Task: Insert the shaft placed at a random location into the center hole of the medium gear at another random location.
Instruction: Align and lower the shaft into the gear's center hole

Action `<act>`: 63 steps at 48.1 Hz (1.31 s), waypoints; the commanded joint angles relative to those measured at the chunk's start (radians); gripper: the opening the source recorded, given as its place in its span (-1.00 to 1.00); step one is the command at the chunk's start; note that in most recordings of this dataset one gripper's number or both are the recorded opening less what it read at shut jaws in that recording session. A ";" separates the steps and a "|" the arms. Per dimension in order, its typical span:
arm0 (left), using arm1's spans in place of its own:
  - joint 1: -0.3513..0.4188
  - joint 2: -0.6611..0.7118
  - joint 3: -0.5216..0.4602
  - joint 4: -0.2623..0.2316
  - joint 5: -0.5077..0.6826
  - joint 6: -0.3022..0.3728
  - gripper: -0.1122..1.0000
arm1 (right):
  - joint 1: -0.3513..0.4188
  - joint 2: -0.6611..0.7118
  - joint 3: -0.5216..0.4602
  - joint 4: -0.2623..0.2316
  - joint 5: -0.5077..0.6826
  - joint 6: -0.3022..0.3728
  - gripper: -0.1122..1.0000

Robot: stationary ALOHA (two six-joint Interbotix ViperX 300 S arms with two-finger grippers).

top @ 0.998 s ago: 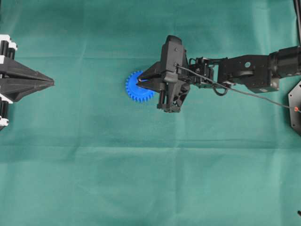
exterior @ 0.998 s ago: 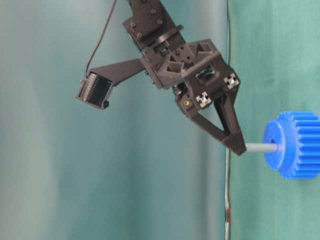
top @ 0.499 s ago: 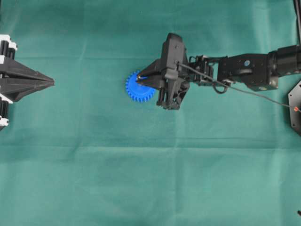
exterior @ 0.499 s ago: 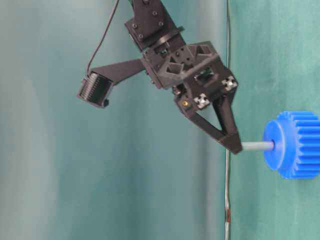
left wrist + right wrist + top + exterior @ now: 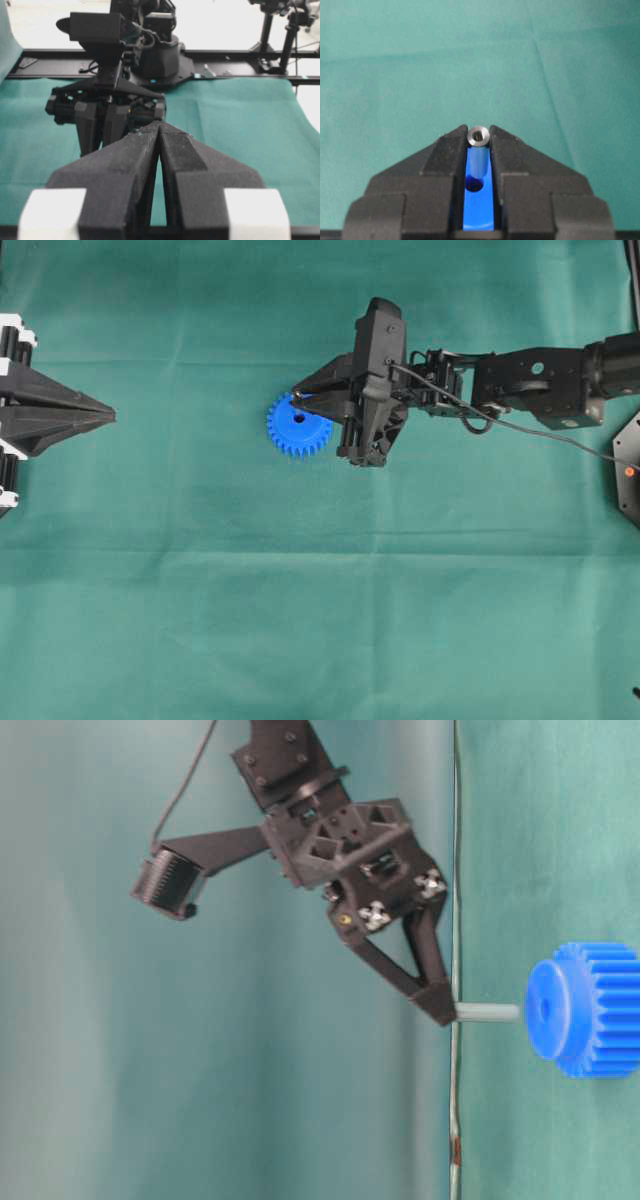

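Observation:
The blue medium gear [image 5: 298, 427] lies flat on the green cloth, its center hole [image 5: 299, 418] uncovered. My right gripper [image 5: 296, 397] is shut on the shaft [image 5: 488, 1012], pinching one end of the silvery pin. In the table-level view the pin's free end stands a small gap off the hub [image 5: 545, 1010], in line with it. The right wrist view shows the shaft [image 5: 478, 136] end-on between the fingertips, with the gear [image 5: 479, 212] and its hole [image 5: 474, 185] behind it. My left gripper [image 5: 108, 417] rests shut and empty at the far left.
Green cloth [image 5: 320, 600] covers the whole table. The right arm's cable [image 5: 540, 432] trails toward the right edge. In the left wrist view the right arm [image 5: 112, 107] stands beyond the shut left gripper [image 5: 159, 125], with the black frame rail behind.
The right gripper has drawn back from the gear with the shaft. The pin's end, which was at the hub's face a second ago, is now clear of it. The left arm is still.

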 commanded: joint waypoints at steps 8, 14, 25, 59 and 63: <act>-0.002 0.008 -0.023 0.003 -0.006 0.000 -0.79 | 0.003 0.012 -0.011 0.018 -0.020 0.002 -0.56; -0.003 0.008 -0.023 0.003 -0.005 0.000 -0.79 | 0.005 0.012 -0.005 0.025 -0.021 0.002 -0.56; -0.003 0.008 -0.023 0.003 -0.005 -0.002 -0.79 | 0.003 0.012 -0.002 0.026 -0.025 0.002 -0.56; -0.002 0.009 -0.023 0.003 -0.006 -0.002 -0.79 | 0.014 -0.021 0.003 0.025 -0.029 -0.002 -0.56; -0.003 0.008 -0.023 0.003 -0.006 -0.002 -0.79 | 0.015 -0.015 0.003 0.025 -0.032 -0.002 -0.56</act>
